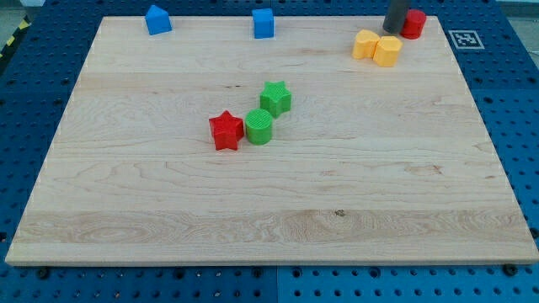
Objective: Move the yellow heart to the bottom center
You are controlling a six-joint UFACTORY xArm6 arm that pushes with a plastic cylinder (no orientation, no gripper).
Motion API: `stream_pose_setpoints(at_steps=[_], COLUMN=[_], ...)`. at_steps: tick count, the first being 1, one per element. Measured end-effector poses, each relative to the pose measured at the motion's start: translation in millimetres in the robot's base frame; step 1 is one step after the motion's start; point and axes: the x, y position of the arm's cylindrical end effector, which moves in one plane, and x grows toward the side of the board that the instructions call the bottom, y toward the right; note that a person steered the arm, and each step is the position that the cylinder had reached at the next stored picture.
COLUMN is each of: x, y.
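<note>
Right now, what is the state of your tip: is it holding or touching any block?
My tip: a bare rod, holds nothing; at the view's top right, beside the red block, just above the two yellow blocks. Contact cannot be told.

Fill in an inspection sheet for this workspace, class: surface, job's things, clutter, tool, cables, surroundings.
Surface: wooden board, lying flat.
Job's things: two yellow blocks touching near the view's top right; yellow heart looks to be the left one, the other yellow block to its right.
Clutter: red star, green cylinder and green star clustered mid-board; two blue blocks at the top edge; red block at top right.
Tool: my tip beside the red block, just above the yellow blocks.
Cables: nothing seen.
Surroundings: blue pegboard; marker tag.
</note>
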Motion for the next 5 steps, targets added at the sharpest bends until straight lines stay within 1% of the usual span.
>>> stream_pose_setpoints(at_steps=[1,2,3,4,5], x=[-1.3,0.7,14.1,17.6,27.6], y=[10.7,9.2,-15.8,-33.8,-35.5])
